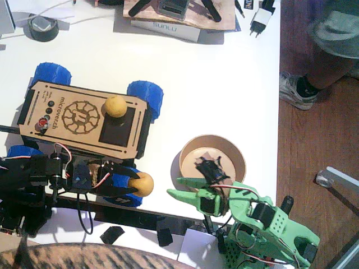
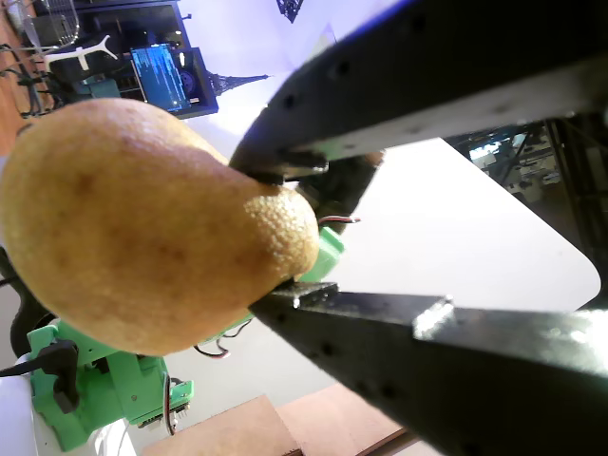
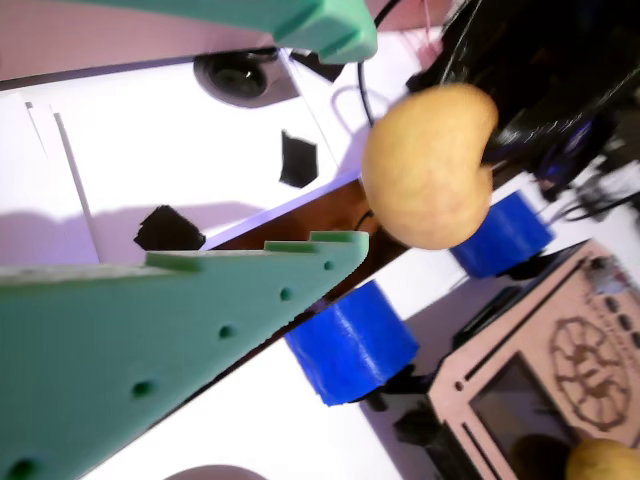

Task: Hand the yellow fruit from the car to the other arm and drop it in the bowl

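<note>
Ochre fruit, blue wheels

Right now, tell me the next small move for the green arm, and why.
Probably ease the right gripper left until its open jaws straddle the yellow fruit. The left gripper holds the fruit out clamped, and in a wrist view the fruit sits beyond the green fingertips, not between them.

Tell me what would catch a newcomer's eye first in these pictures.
Probably the yellow fruit pinched in the black left gripper just off the near edge of the car, held out toward the open mint-green right gripper. A second, brighter yellow fruit sits on top of the car, and the bowl waits to the car's right, behind the green arm.
</note>
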`<action>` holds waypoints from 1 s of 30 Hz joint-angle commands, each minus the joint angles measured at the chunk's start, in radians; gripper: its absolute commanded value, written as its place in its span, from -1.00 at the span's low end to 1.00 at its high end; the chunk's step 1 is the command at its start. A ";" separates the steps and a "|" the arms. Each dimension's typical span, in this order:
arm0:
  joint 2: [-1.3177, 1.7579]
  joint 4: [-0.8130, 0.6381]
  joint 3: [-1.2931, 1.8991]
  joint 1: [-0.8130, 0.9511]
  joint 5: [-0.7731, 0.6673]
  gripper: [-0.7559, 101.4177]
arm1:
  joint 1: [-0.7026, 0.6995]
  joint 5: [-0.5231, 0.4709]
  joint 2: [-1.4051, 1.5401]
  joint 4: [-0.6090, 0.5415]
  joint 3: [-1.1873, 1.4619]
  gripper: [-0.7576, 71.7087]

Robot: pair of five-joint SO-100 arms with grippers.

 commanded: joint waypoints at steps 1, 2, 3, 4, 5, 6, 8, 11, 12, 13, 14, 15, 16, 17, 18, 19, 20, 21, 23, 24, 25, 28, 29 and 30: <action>0.023 -0.040 -0.012 0.006 -0.012 -0.99 | 0.012 0.023 -0.054 -0.061 -0.003 -0.49; 0.023 -0.040 -0.012 0.006 -0.012 -0.99 | 0.017 0.029 -0.081 -0.084 -0.003 -0.49; 0.023 -0.040 -0.012 0.006 -0.012 -0.99 | 0.018 0.031 -0.110 -0.104 -0.003 -0.50; 0.023 -0.040 -0.012 0.006 -0.012 -0.99 | 0.020 0.034 -0.137 -0.124 -0.005 -0.50; 0.023 -0.040 -0.012 0.005 -0.012 -0.99 | 0.020 0.035 -0.166 -0.144 -0.008 -0.50; 0.023 -0.040 -0.012 0.005 -0.012 -0.99 | 0.021 0.038 -0.195 -0.169 -0.011 -0.51; 0.021 -0.041 -0.012 0.005 -0.012 -0.99 | 0.028 0.040 -0.252 -0.219 -0.015 -0.51; 0.014 -0.048 -0.012 0.003 -0.012 -0.99 | 0.037 0.038 -0.318 -0.291 -0.020 -0.50; 0.011 -0.049 -0.012 0.003 -0.012 -0.99 | 0.038 0.038 -0.337 -0.301 -0.026 -0.50; 0.009 -0.051 -0.012 0.003 -0.012 -0.99 | 0.035 0.041 -0.359 -0.305 -0.034 -0.49; 0.009 -0.051 -0.012 0.003 -0.012 -0.99 | 0.035 0.051 -0.383 -0.316 -0.043 -0.49; 0.009 -0.051 -0.012 0.002 -0.012 -0.99 | 0.035 0.055 -0.403 -0.321 -0.051 -0.48; 0.009 -0.051 -0.012 0.002 -0.012 -0.99 | 0.035 0.058 -0.426 -0.333 -0.058 -0.48; 0.009 -0.051 -0.012 0.002 -0.012 -0.99 | 0.035 0.063 -0.449 -0.348 -0.064 -0.47; 0.009 -0.051 -0.012 0.000 -0.012 -0.99 | 0.035 0.063 -0.469 -0.364 -0.069 -0.47; 0.009 -0.051 -0.012 0.000 -0.012 -0.99 | 0.035 0.063 -0.489 -0.380 -0.074 -0.47; 0.009 -0.051 -0.012 0.000 -0.012 -0.99 | 0.035 0.063 -0.509 -0.397 -0.078 -0.46; 0.009 -0.051 -0.012 0.000 -0.012 -0.99 | 0.034 0.063 -0.523 -0.410 -0.083 -0.46; 0.009 -0.051 -0.012 0.000 -0.012 -0.99 | 0.025 0.069 -0.552 -0.437 -0.086 -0.45; 0.008 -0.051 -0.012 0.000 -0.012 -0.99 | 0.021 0.069 -0.569 -0.446 -0.087 -0.44; 0.008 -0.051 -0.012 0.000 -0.012 -0.99 | 0.014 0.067 -0.581 -0.448 -0.091 -0.44; 0.008 -0.051 -0.012 0.000 -0.012 -0.99 | -0.008 0.069 -0.601 -0.460 -0.095 -0.43; 0.008 -0.051 -0.012 0.000 -0.012 -0.99 | -0.014 0.074 -0.603 -0.468 -0.094 -0.42; 0.008 -0.051 -0.012 0.000 -0.012 -0.99 | -0.020 0.089 -0.604 -0.476 -0.094 -0.42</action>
